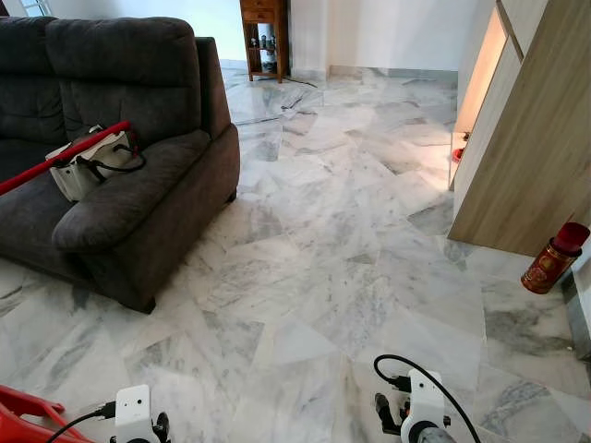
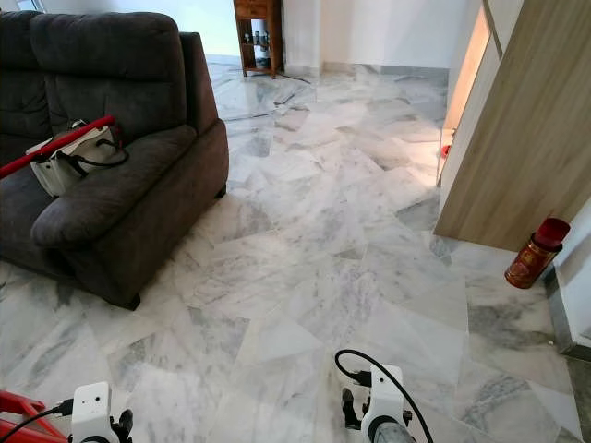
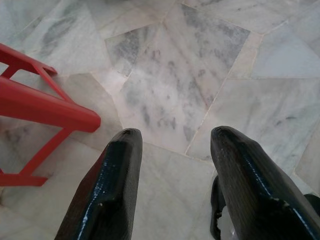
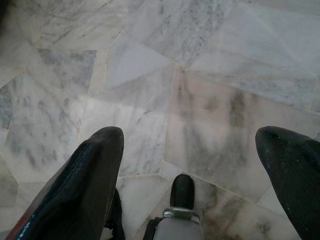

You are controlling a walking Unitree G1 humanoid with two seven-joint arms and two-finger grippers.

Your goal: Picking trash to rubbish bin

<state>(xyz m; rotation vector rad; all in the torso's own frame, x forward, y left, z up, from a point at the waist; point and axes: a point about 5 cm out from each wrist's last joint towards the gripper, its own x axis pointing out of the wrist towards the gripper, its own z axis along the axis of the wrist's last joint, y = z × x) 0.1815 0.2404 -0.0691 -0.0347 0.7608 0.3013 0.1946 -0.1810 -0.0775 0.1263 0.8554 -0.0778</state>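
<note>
Down near the marble floor (image 1: 323, 240), both arms hang low. Left gripper (image 3: 172, 150) has its fingers spread apart over bare tile, a red stool (image 3: 35, 105) just beside it. Right gripper (image 4: 187, 150) is likewise spread wide, empty. Well ahead of it, off to its right, a red can (image 1: 552, 258) stands by the wooden cabinet (image 1: 526, 148).

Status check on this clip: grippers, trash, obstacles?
Left gripper and right gripper open, empty, low over marble floor. Likely trash: red can by wooden cabinet, ahead right. Sofa left, path open.
</note>
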